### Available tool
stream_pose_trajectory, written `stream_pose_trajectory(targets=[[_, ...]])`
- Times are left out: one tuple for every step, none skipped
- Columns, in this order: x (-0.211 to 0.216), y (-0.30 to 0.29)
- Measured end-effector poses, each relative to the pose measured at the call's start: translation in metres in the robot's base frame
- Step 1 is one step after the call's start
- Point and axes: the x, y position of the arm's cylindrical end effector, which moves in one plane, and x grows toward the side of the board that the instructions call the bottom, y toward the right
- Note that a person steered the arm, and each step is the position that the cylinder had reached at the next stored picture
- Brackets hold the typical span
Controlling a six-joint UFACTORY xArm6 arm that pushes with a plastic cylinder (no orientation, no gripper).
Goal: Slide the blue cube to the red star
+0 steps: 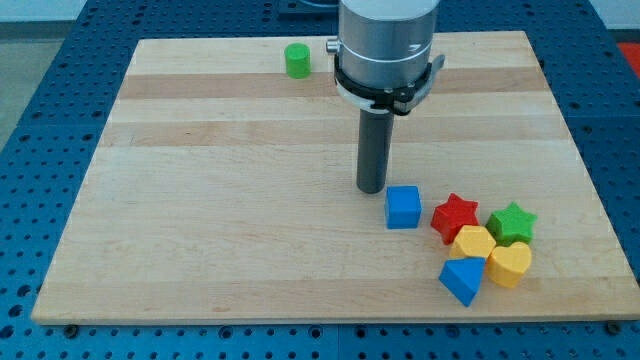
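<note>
The blue cube [403, 207] sits on the wooden board [220, 200] at the lower right. The red star [455, 216] lies just to its right, a small gap between them. My tip [372, 189] rests on the board just up and left of the blue cube, very close to its upper left corner; I cannot tell if they touch.
A green star [512, 222], a yellow hexagon block [473, 243], a yellow heart [509, 264] and a blue triangular block [462, 279] cluster right of and below the red star. A green cylinder [297, 60] stands near the board's top edge.
</note>
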Motion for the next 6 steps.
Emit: stream_pose_trajectory(targets=[[0.001,0.016],[0.001,0.016],[0.009,0.016],[0.021,0.017],[0.032,0.017],[0.048,0.017]])
